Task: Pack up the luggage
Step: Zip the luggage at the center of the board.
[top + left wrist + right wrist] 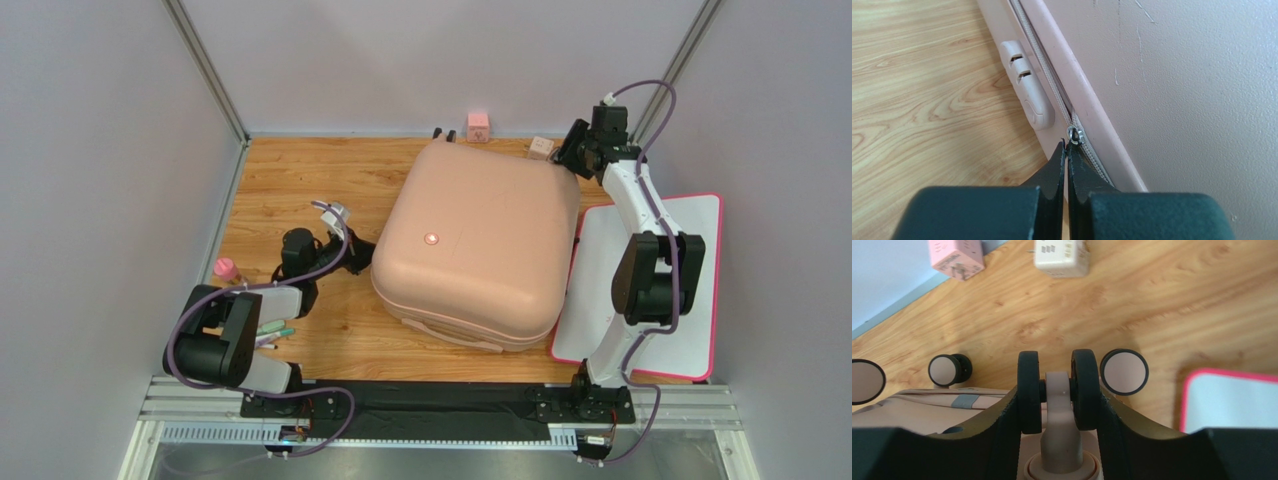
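Note:
The luggage is a pale pink hard-shell suitcase lying closed on the wooden table, with a small round emblem on top. My left gripper is at its left side. In the left wrist view the gripper is shut on the zipper pull, just below the metal slider ring on the grey zipper line. My right gripper is at the suitcase's far right corner. In the right wrist view it is clamped around a black twin caster wheel.
A flat white board with a pink rim lies right of the suitcase. A pink cube and a beige cube sit at the back wall. A pink bottle and pens lie at the left. A side handle is on the shell.

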Controlling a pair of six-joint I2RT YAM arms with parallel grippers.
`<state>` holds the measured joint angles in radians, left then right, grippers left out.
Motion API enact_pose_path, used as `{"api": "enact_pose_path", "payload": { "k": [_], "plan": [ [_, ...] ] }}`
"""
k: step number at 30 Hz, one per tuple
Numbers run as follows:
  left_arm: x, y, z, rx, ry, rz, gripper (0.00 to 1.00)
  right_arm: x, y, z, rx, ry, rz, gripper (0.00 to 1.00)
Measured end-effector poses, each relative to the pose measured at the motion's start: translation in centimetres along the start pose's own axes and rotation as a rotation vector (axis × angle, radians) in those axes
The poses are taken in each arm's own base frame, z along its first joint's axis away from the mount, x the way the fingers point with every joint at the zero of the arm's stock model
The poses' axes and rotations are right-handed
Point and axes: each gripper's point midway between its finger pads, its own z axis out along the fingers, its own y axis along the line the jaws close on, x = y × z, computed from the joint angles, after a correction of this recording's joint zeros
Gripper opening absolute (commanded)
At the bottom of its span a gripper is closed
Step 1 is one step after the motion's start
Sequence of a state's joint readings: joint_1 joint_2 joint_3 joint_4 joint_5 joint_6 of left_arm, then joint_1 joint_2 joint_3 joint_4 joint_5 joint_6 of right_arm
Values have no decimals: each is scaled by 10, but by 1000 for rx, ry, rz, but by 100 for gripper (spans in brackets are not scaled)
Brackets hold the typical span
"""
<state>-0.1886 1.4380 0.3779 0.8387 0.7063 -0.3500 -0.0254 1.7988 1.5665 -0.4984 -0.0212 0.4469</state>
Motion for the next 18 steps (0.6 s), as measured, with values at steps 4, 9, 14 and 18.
{"api": "enact_pose_path", "payload": {
  "k": [4, 9, 14, 18],
  "plan": [
    [4, -7, -3, -4, 1, 17, 0, -9, 21, 20, -90, 23, -31, 0],
    [8, -15, -6, -10, 8, 34, 0, -14, 39, 32, -141, 22, -103, 0],
    [10, -15, -6, -18, 19, 52, 0, -16, 46, 37, -157, -10, -162, 0],
    [11, -14, -4, -16, 29, 59, 0, -19, 47, 37, -162, -46, -193, 0]
  ]
}}
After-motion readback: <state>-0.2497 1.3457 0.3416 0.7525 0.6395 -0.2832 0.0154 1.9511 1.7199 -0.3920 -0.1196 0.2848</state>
